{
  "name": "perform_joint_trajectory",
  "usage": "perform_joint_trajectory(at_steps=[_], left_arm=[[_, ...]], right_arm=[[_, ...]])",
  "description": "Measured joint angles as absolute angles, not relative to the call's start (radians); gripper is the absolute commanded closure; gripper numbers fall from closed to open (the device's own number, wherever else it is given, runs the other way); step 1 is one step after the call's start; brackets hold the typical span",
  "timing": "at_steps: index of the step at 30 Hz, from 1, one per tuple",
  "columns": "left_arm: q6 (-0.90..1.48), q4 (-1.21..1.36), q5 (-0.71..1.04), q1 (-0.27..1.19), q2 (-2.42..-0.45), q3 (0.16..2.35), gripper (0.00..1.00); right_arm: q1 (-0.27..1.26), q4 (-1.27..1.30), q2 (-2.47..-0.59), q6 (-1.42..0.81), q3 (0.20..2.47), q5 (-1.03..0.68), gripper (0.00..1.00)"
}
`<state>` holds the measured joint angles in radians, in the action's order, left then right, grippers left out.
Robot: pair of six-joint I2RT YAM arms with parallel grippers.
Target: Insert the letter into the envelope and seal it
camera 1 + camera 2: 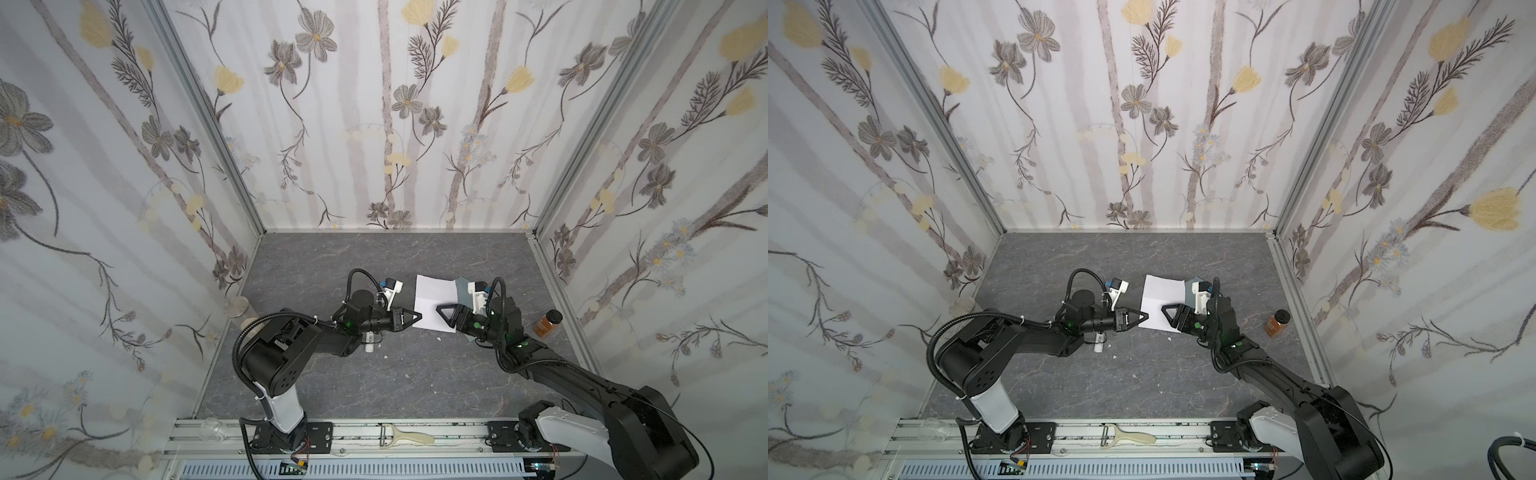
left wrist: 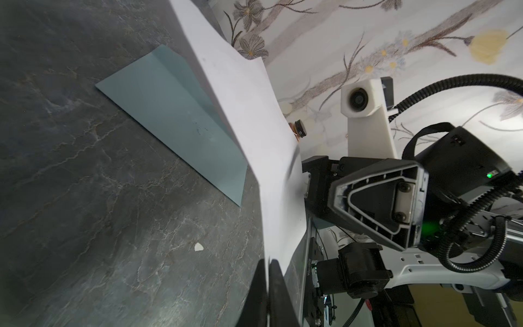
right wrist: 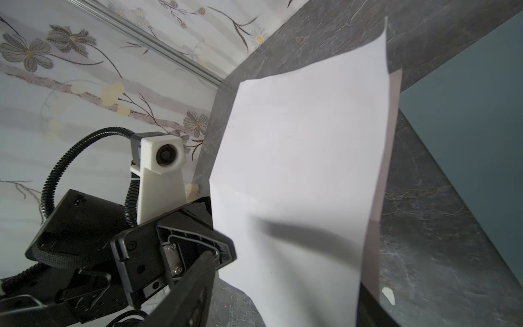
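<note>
Left tool (image 2: 267, 266) tight on edge of letter (image 2: 249, 99), envelope (image 2: 169, 119) partly beneath.

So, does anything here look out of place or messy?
Yes. Small white scraps are scattered on the dark table, like torn paper bits, and a kitchen peeler lies on the front rail, seemingly stray.

Light: even, diffuse, fairly bright.
Shadow: soft streak across the letter (image 3: 297, 170), right wrist view.
Blur: closest parts, wrist views.
Edges: wide-angle bending.
</note>
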<state>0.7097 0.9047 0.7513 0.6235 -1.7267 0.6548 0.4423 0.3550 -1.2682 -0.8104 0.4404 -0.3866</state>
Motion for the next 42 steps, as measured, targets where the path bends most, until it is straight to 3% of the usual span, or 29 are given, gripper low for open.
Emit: perform_joint_trajectory(at_steps=[14, 26, 33, 42], left_arm=[[0.334, 0.300, 0.583, 0.651, -1.554, 0.808, 1.00], [0.186, 0.120, 0.591, 0.665, -1.404, 0.846, 1.00], [0.157, 0.036, 0.644, 0.672, -1.359, 0.876, 1.00], [0.096, -0.056, 0.646, 0.673, -1.230, 0.868, 1.00]], right_arm=[[0.353, 0.120, -1.117, -0.584, 0.503, -0.358, 0.25], [0.392, 0.085, -1.178, -0.319, 0.628, -0.495, 0.22], [0.535, 0.049, -1.291, -0.206, 0.723, -0.500, 0.19], [0.583, 0.005, -1.335, -0.137, 0.737, -0.504, 0.18]])
